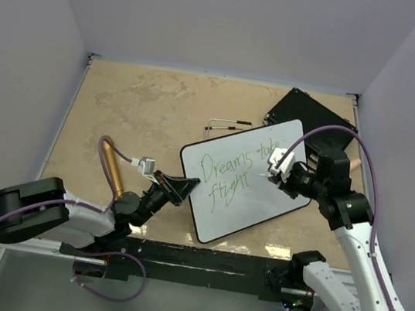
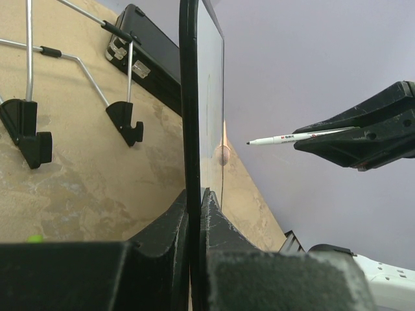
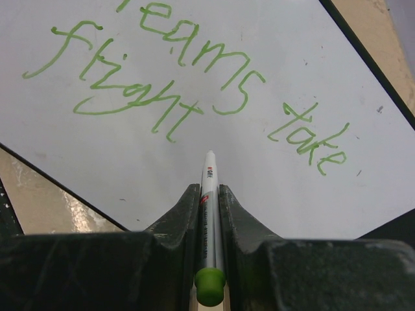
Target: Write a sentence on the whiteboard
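The whiteboard (image 1: 258, 210) stands tilted at the table's middle, with green writing "Dreams take flight" on it. My left gripper (image 1: 179, 188) is shut on the board's left edge (image 2: 189, 129) and holds it up. My right gripper (image 1: 276, 175) is shut on a white marker (image 3: 209, 194) with a green end cap. The marker's tip points at the board's face between "flight" and "take" and stands a little off it, as the left wrist view (image 2: 285, 138) shows. The writing shows in the upper half of the right wrist view (image 3: 194, 71).
A black case with silver latches lies at the back right, behind the whiteboard. A wire stand with black feet (image 1: 224, 125) lies on the table behind the board; it also shows in the left wrist view (image 2: 78, 84). White walls enclose the table.
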Action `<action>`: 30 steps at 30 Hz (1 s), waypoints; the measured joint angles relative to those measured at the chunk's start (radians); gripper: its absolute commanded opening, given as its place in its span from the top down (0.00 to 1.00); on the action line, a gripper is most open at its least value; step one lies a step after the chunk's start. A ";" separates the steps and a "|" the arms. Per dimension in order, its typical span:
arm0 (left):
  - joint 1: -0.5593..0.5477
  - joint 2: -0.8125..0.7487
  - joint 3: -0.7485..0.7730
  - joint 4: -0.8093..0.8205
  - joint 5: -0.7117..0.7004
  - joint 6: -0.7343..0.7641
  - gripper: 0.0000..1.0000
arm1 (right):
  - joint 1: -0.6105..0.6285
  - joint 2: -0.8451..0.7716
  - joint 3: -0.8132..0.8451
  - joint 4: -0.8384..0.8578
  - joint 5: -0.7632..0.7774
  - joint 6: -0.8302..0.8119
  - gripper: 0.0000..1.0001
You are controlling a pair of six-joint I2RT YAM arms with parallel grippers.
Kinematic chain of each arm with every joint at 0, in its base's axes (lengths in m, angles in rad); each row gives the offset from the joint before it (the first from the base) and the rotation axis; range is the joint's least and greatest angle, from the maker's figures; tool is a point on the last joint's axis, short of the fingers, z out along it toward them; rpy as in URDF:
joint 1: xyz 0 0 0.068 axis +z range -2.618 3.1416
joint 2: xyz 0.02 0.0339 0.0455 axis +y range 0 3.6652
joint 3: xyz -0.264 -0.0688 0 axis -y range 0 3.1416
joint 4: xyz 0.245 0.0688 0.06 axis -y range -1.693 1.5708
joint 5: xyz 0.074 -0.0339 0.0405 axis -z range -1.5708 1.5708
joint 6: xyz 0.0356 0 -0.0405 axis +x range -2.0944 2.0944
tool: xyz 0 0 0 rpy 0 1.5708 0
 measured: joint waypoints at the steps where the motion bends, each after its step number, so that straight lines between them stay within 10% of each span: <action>1: 0.000 0.000 0.000 0.000 0.000 0.000 1.00 | -0.007 0.000 0.000 0.003 0.001 0.000 1.00; 30: 0.000 -0.001 0.000 0.000 0.003 0.000 1.00 | -0.156 0.023 0.000 0.003 -0.110 -0.051 1.00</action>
